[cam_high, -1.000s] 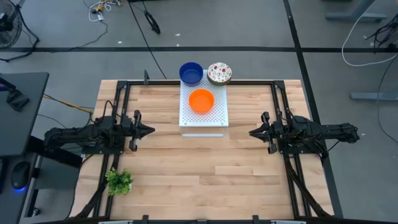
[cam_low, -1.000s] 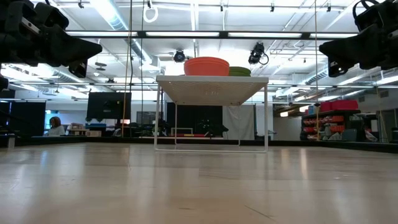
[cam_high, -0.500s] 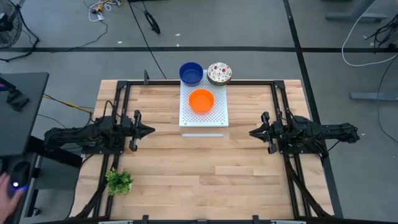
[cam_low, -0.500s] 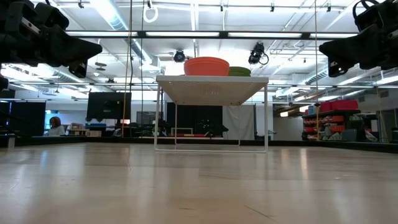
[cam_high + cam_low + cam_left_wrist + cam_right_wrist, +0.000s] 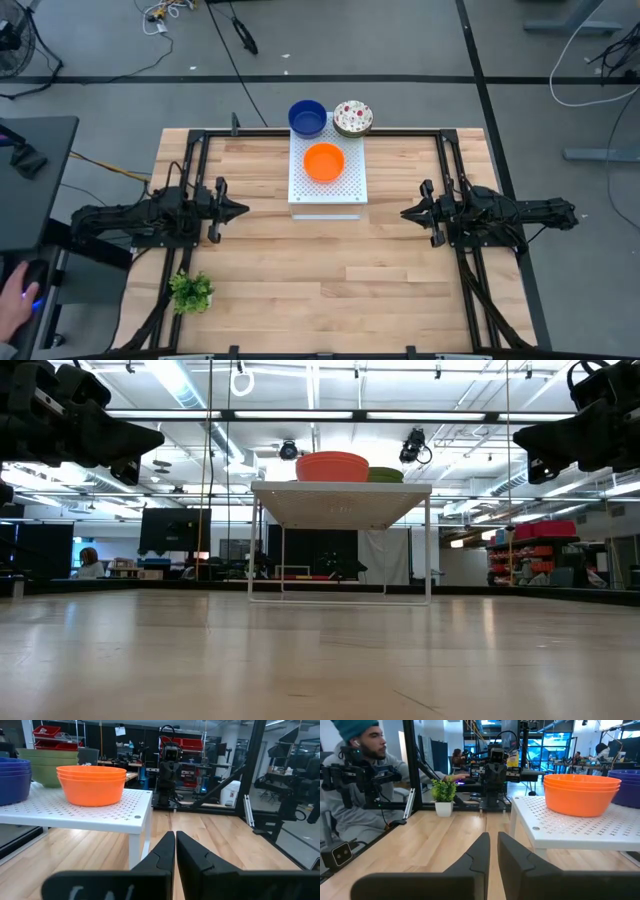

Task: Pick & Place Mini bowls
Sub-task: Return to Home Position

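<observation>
Mini bowls sit on a white perforated stand [image 5: 328,192] at the table's far middle. Stacked orange bowls [image 5: 323,161] rest on its middle. A blue stack [image 5: 307,117] and a white bowl with red speckles [image 5: 352,117] sit at its far edge. My left gripper [image 5: 240,210] hovers level by the table's left side, shut, pointing at the stand. My right gripper [image 5: 405,213] mirrors it from the right side, its fingers nearly together. In the left wrist view the orange bowls [image 5: 91,784] stand ahead of my left gripper [image 5: 175,834]. The right wrist view shows them [image 5: 581,793] beyond my right gripper [image 5: 493,836].
A small potted plant [image 5: 190,291] stands near the table's near left corner. Black frame rails [image 5: 200,160] run along the table's sides. Bare wood [image 5: 330,270] lies between the arms and the near edge. A person [image 5: 355,780] sits beyond the left side.
Both arms have kept still. A person's hand has come into the high view at the lower left, off the table.
</observation>
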